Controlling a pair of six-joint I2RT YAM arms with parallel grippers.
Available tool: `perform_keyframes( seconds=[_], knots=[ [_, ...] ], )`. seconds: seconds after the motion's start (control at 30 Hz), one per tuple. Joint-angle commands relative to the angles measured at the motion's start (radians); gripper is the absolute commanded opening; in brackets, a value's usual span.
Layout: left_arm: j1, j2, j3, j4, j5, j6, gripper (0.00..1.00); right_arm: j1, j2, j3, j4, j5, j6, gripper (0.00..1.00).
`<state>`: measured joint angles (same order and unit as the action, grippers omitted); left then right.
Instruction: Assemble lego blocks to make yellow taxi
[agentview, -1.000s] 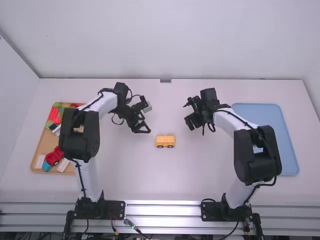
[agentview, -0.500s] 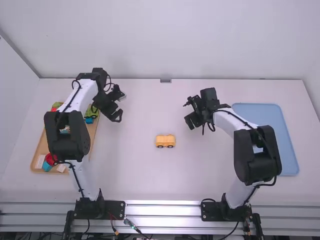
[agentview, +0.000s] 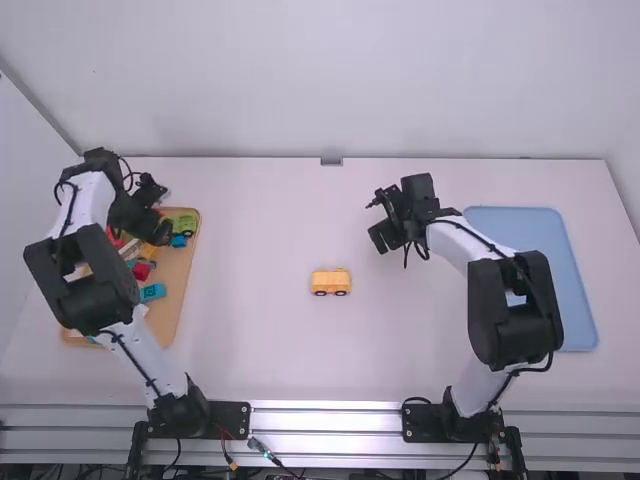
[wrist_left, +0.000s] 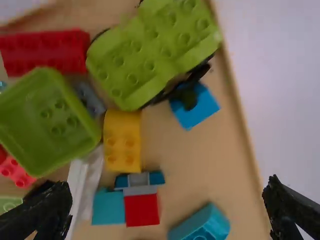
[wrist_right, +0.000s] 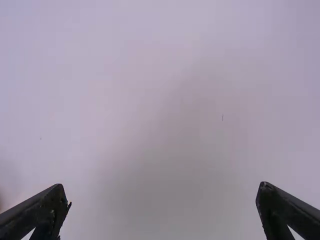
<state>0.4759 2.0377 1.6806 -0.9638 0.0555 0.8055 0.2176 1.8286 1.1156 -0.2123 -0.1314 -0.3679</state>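
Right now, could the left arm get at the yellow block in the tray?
Probably yes: the left gripper is open above the tray, and the yellow block looks mostly uncovered, though a long green piece crowds one end.

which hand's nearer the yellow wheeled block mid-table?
Right. The right hand is beyond and to the right of the yellow block; the left hand is well off left, over the tray.
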Motion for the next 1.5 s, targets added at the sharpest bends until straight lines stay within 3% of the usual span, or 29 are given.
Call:
perform_keyframes(
  seconds=[0.0, 0.17, 0.37, 0.4, 0.43, 0.57, 0.73, 0.83, 1.07, 1.3, 1.47],
  knots=[
    [0.019, -0.024, -0.038, 0.020, -0.031, 0.013, 0.99, -0.001, -0.019, 0.016, -0.002, 0.001, 0.005, 0.99],
    [0.055, -0.024, -0.123, 0.151, 0.001, 0.076, 0.99, -0.001, -0.019, 0.017, 0.000, 0.002, 0.005, 0.99],
    [0.059, -0.024, -0.178, 0.199, 0.036, 0.093, 0.98, -0.001, -0.019, 0.017, -0.001, -0.002, 0.005, 0.99],
    [0.059, -0.024, -0.182, 0.205, 0.039, 0.094, 0.93, -0.001, -0.019, 0.017, 0.000, -0.001, 0.005, 0.99],
    [0.059, -0.024, -0.188, 0.218, 0.047, 0.092, 0.82, -0.001, -0.019, 0.017, -0.001, -0.002, 0.005, 0.99],
    [0.059, -0.024, -0.205, 0.237, 0.096, 0.108, 0.72, -0.001, -0.019, 0.017, -0.001, -0.001, 0.005, 0.99],
    [0.059, -0.024, -0.211, 0.250, 0.093, 0.101, 0.69, -0.001, -0.019, 0.017, -0.001, -0.001, 0.006, 0.99],
    [0.060, -0.024, -0.210, 0.270, 0.092, 0.101, 0.60, -0.001, -0.019, 0.017, -0.001, -0.001, 0.005, 0.99],
    [0.076, -0.015, -0.210, 0.285, 0.112, 0.111, 0.68, 0.000, -0.019, 0.017, -0.002, -0.002, 0.005, 0.99],
    [0.101, 0.028, -0.209, 0.288, 0.121, 0.116, 0.66, 0.000, -0.019, 0.017, -0.001, -0.002, 0.005, 0.99],
    [0.100, 0.040, -0.211, 0.285, 0.181, 0.180, 0.59, 0.000, -0.019, 0.017, -0.002, -0.002, 0.006, 0.99]
  ],
)
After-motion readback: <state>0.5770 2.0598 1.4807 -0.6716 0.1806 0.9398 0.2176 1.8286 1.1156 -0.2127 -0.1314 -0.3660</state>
